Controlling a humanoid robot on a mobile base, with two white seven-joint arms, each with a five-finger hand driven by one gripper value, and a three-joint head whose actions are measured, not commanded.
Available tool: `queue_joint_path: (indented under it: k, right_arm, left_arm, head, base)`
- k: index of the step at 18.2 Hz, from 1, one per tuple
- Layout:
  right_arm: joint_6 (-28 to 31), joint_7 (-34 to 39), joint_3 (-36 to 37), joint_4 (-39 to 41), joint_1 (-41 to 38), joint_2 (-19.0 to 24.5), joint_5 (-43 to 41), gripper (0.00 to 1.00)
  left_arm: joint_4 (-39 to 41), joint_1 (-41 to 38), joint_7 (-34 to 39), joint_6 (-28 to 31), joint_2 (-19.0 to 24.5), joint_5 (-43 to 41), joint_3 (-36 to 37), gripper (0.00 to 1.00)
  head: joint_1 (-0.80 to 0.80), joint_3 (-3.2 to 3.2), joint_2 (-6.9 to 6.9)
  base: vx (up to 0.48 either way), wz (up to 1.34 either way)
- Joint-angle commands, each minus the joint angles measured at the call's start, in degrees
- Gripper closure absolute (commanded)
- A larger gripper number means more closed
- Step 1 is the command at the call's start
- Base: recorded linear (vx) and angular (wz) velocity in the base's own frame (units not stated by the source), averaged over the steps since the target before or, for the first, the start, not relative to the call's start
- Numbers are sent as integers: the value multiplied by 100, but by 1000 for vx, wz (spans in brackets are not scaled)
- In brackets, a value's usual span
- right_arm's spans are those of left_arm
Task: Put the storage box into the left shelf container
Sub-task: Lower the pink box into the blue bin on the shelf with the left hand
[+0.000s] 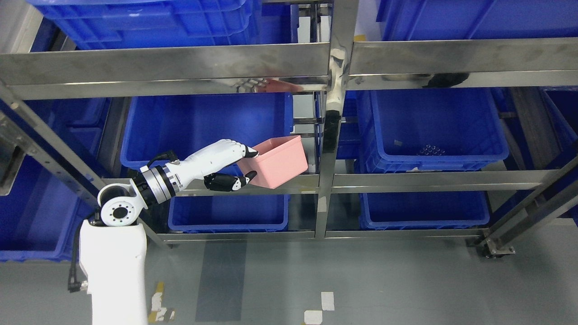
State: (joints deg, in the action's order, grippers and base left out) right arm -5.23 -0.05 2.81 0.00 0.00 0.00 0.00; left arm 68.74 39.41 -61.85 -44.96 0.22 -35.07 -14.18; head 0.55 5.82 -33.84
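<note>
A small pink storage box point(280, 161) hangs tilted in front of the middle shelf, at the right front corner of the left blue container point(180, 126). My left hand point(247, 166) is shut on the box's left wall, with white fingers point(235, 149) over its rim and the dark thumb under it. The left arm rises from the lower left. The box overlaps the container's front rim and the steel rail point(253, 189) below it. The right arm is out of view.
A steel upright post point(332, 135) stands just right of the pink box. Beyond it sits another blue container point(433, 131) on the same shelf. More blue bins fill the upper and lower shelves. Grey floor with tape marks lies in front.
</note>
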Motion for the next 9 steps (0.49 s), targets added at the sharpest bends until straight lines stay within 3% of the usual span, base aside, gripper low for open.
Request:
queue_joint_path:
  k: [1,9]
  right_arm:
    - [-4,5,0,100,-44,-100,-18,0]
    - [-4,5,0,100,-44,-100,-18,0]
  left_arm:
    - [-1774,540,15,-4,373,-272,-357,96]
    - [-1917,656,24,-4,857,-289,-488,96]
  head:
    - [0,0,0]
    - [0,0,1]
  base:
    - [90,-128]
    - [54,-76]
